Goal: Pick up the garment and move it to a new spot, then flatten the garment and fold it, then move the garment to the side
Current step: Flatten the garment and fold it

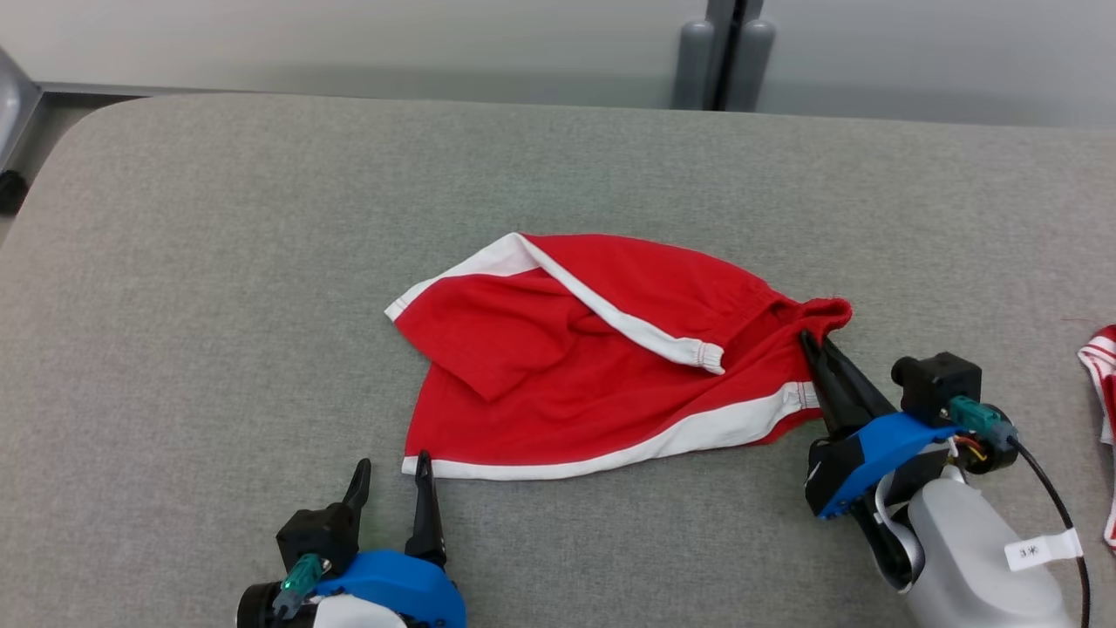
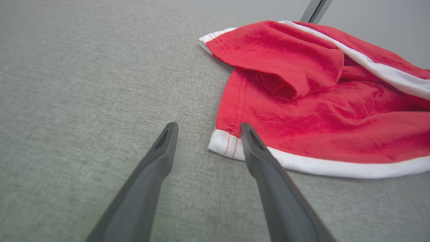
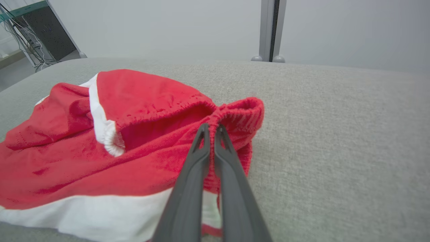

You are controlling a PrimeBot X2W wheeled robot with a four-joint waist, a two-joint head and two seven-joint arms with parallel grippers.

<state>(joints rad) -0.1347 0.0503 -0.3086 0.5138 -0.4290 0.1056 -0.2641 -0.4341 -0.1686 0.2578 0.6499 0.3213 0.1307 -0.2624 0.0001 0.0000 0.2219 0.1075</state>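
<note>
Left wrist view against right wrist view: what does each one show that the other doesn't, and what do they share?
Left wrist view: the left claw, open, at the white-hemmed corner of the red garment, gripping nothing. Right wrist view: the right claw, shut on the garment's gathered red waistband, and a dark rack with cables in the background. Both: the same garment, crumpled, with white trim, lying on the grey table, and a grey post behind it.
</note>
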